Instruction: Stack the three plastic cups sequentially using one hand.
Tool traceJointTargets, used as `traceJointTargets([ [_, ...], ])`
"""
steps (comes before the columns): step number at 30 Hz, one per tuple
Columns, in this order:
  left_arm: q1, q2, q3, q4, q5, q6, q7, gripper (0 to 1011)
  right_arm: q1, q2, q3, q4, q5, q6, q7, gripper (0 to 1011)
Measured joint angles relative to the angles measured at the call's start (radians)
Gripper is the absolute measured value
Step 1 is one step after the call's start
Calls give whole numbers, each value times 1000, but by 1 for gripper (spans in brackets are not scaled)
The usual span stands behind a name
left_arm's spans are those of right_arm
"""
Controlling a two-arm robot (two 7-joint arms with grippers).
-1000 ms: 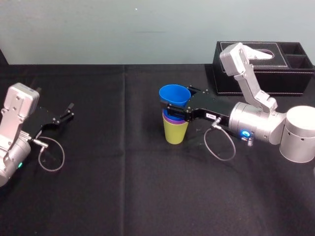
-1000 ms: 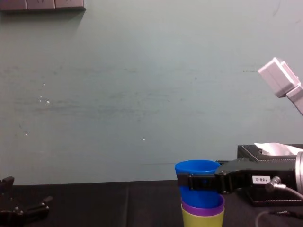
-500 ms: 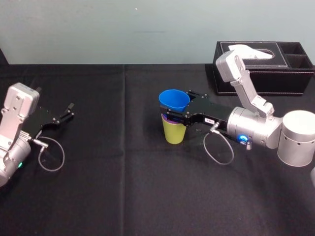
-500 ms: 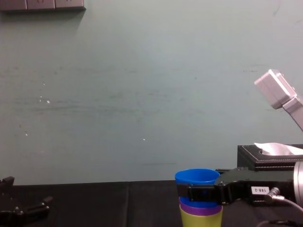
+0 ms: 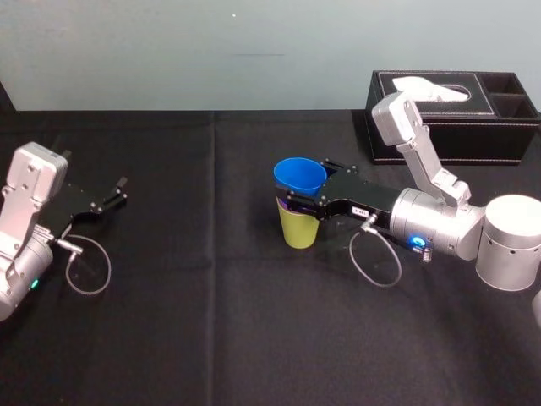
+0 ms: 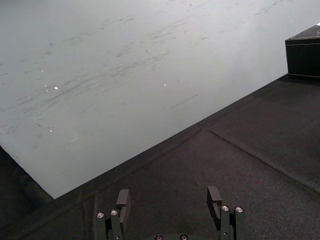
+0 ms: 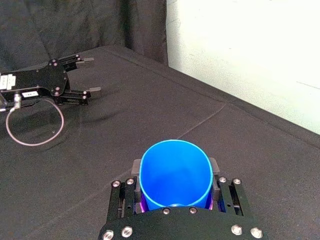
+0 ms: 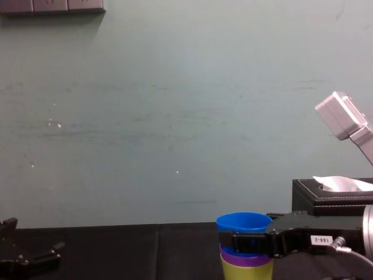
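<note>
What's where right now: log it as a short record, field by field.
base: yellow-green tapered plastic cup, upright on black-clothed table
middle: purple plastic cup, nested in it
top: blue plastic cup, sitting in the purple one
right gripper: shut on the blue cup
left gripper: open, parked at table's left
background: black tissue box, back right

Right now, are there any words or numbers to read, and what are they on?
"188-2", as best I can tell: white label on the right gripper holding the blue cup; digits blurred.
White labels on the left gripper: too small to read.
Nothing else.
</note>
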State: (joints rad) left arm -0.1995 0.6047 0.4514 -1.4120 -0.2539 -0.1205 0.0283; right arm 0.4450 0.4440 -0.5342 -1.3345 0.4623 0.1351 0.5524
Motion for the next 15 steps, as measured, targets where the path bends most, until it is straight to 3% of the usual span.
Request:
traceJointTargets([
  [11,0,0,0,0,0,0,0,1011,0,1,0,-1,0,0,1,735],
  [15,0,0,0,0,0,0,0,1011,1,1,-1,-1,0,1,2,813],
])
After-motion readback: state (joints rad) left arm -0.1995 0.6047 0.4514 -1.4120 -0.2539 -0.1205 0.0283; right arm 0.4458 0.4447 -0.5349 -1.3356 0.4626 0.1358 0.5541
